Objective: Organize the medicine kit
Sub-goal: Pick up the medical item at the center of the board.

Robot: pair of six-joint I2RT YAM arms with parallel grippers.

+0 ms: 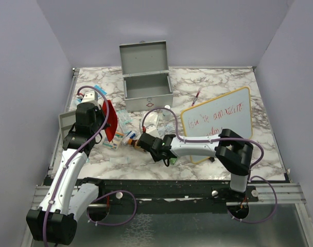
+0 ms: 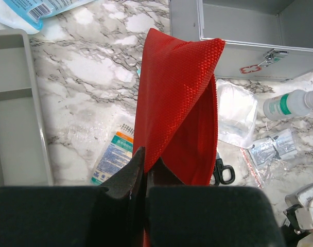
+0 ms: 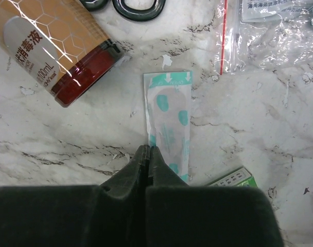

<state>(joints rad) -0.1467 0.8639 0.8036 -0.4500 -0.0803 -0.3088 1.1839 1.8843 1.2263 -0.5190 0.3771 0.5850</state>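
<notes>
The medicine kit (image 1: 148, 82), a grey metal box with its lid up, stands at the back centre; its latch side shows in the left wrist view (image 2: 239, 56). My left gripper (image 2: 144, 154) is shut on an edge of a red mesh pouch (image 2: 177, 98) and holds it above the table left of the kit (image 1: 109, 121). My right gripper (image 3: 149, 150) is shut low over the table, its tips on the left edge of a white-and-teal sachet (image 3: 169, 113), in the pile of supplies (image 1: 143, 140).
A shallow grey divided tray (image 2: 12, 103) lies at the left edge. A brown bottle (image 3: 48, 46), scissors (image 2: 223, 170), a white bottle (image 2: 288, 103), a green box (image 3: 233, 179) and plastic packets lie around. A whiteboard (image 1: 218, 121) lies at the right, a red pen (image 1: 196, 96) behind it.
</notes>
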